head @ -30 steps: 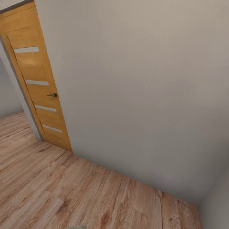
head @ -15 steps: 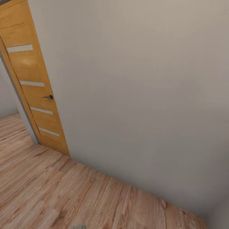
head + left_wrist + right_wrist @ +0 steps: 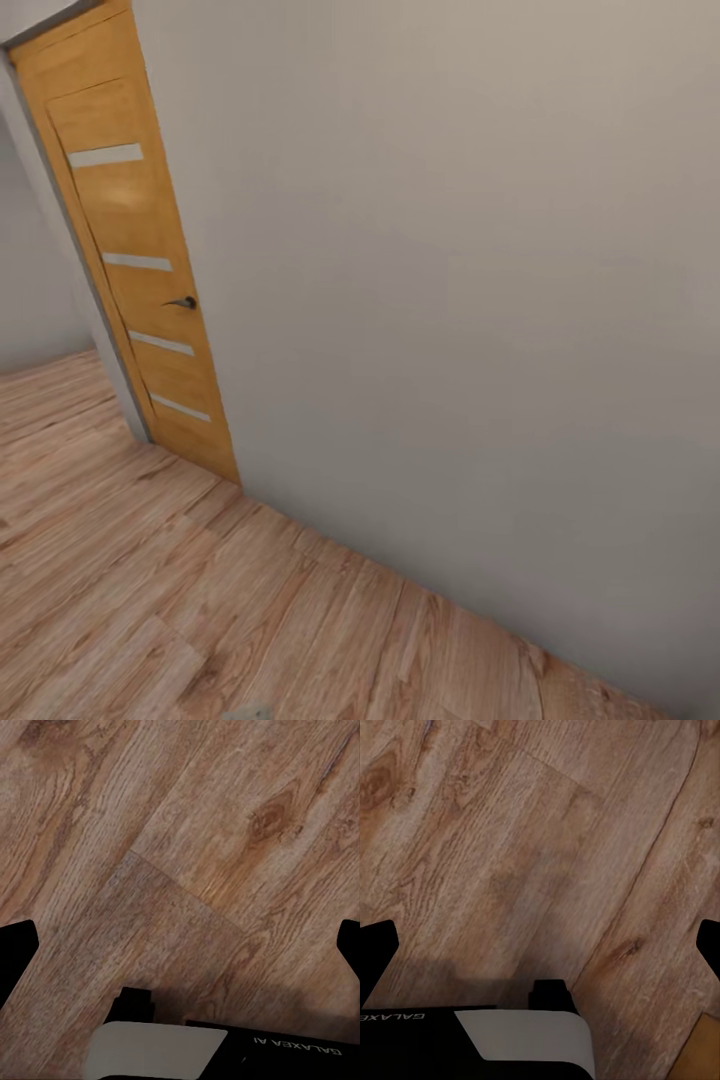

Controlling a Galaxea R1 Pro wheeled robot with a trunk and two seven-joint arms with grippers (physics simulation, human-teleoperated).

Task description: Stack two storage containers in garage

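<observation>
The storage containers are out of view. In the left wrist view my left gripper (image 3: 180, 952) is open: its black fingertips (image 3: 16, 951) stand far apart at the picture's two edges, with nothing but light wood-plank floor (image 3: 187, 855) between them. My right gripper (image 3: 540, 952) is open in the same way over wood planks (image 3: 532, 847), its fingertips (image 3: 376, 949) wide apart and holding nothing.
A plain pale wall (image 3: 450, 300) stands close ahead in the head view. An orange-wood door (image 3: 140, 260) with a dark handle (image 3: 183, 302) is at its left end, with more plank floor (image 3: 150, 590) beyond. A tan-orange corner (image 3: 701, 1050) that I cannot identify shows near the right gripper.
The head camera has swung: the door slid left in the picture, then back right, and the wall looms slightly closer. Both grippers remain open.
</observation>
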